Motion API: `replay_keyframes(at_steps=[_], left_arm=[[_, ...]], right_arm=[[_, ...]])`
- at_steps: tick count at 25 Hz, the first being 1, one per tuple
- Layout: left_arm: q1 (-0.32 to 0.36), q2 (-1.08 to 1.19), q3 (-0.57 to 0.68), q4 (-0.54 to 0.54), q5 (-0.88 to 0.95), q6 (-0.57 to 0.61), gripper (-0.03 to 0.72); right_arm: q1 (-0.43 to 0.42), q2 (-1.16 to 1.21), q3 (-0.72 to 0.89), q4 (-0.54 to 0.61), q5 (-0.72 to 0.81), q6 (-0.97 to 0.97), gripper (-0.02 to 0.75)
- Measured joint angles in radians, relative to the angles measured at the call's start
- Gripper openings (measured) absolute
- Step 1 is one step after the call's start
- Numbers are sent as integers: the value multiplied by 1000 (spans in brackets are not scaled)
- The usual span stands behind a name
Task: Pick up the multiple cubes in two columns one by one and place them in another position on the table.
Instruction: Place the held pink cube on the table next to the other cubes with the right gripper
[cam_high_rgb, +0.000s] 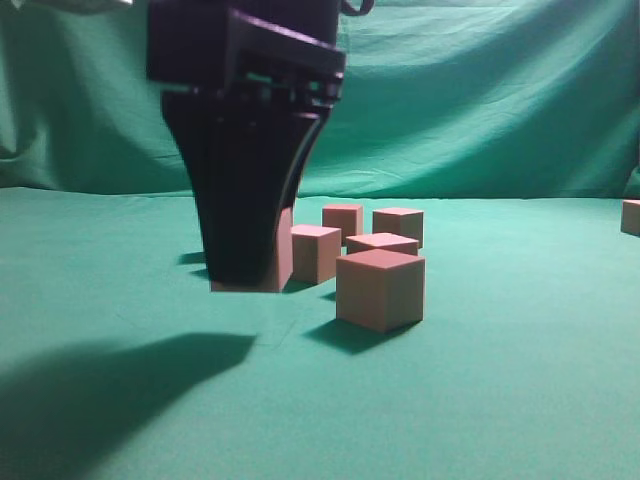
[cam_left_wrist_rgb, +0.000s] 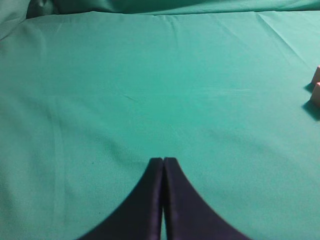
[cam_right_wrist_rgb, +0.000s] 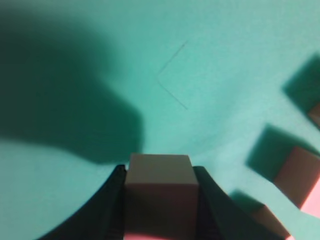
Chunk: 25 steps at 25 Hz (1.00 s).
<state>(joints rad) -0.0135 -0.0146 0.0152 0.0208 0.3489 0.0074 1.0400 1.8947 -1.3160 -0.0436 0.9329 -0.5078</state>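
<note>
The left pincer (cam_left_wrist_rgb: 163, 161) is clenched with nothing between its fingers, hovering over bare green worktop (cam_left_wrist_rgb: 125, 90). The right pincer (cam_high_rgb: 245, 275) grasps one cube (cam_right_wrist_rgb: 159, 187) (seated between both fingers) above the worktop surface. Just right of it stand five loose cubes (cam_high_rgb: 380, 288), near one another. A further cube (cam_high_rgb: 631, 216) sits at the far right edge.

The exterior camera sits low, at object height, looking along the table (cam_high_rgb: 520, 400) toward the draped backdrop (cam_high_rgb: 480, 90), close to the cubes (cam_high_rgb: 380, 288). The left wrist camera looks down past its gripper (cam_left_wrist_rgb: 163, 161) over open cloth, catching cubes only at its right edge. The right wrist camera looks steeply down, very near its gripper (cam_right_wrist_rgb: 159, 172). The exterior and right wrist views share the cube cluster.
</note>
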Motion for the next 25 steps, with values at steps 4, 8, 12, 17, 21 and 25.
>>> replay_keyframes(at_steps=[4,8,12,17,21,25], left_arm=[[0,0,0,0,0,0,0],[0,0,0,0,0,0,0],[0,0,0,0,0,0,0],[0,0,0,0,0,0,0],[0,0,0,0,0,0,0],[0,0,0,0,0,0,0]], right_arm=[[0,31,-15,-2,-6,0,262],[0,61,-15,-2,-6,0,262],[0,70,-16,-2,-6,0,262],[0,72,-17,-2,-6,0,262],[0,75,-17,-2,-6,0,365],[0,78,-17,-2,-6,0,601]])
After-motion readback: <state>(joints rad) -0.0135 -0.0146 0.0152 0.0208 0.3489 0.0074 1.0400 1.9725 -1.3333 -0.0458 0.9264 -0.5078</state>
